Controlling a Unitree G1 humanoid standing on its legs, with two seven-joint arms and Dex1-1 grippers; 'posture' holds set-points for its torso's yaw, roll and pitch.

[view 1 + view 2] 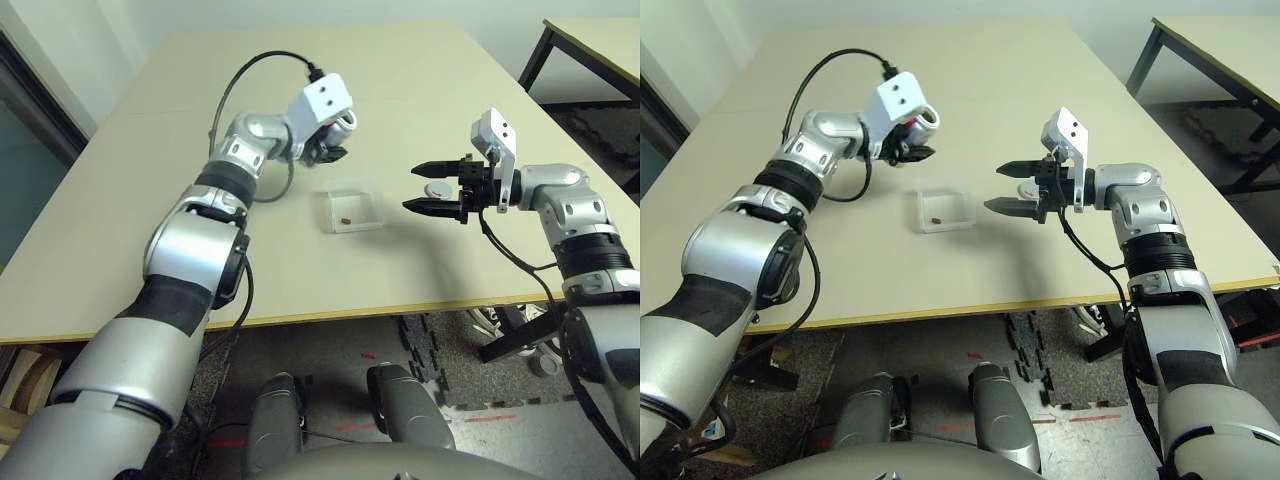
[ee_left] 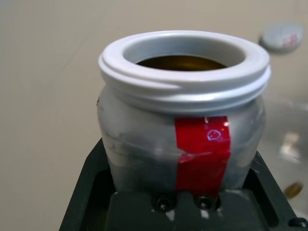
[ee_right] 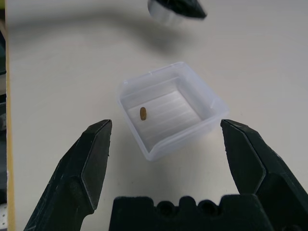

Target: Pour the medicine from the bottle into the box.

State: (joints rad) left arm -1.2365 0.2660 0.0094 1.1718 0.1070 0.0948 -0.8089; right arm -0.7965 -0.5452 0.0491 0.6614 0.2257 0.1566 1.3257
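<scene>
The medicine point(image 3: 143, 113) lies inside the box point(image 3: 207, 96) on the table point(image 1: 150, 240); the left gripper point(image 1: 333, 140) above and beside clamps the bottle point(image 2: 183, 120); the right gripper point(image 3: 168, 144) stands wide apart, facing the box, holding nothing.

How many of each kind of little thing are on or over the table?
Bottle: 1, held in the left gripper
Clear box: 1
Pill: 1, lying in the box
Round white cap: 1
Total: 4
</scene>
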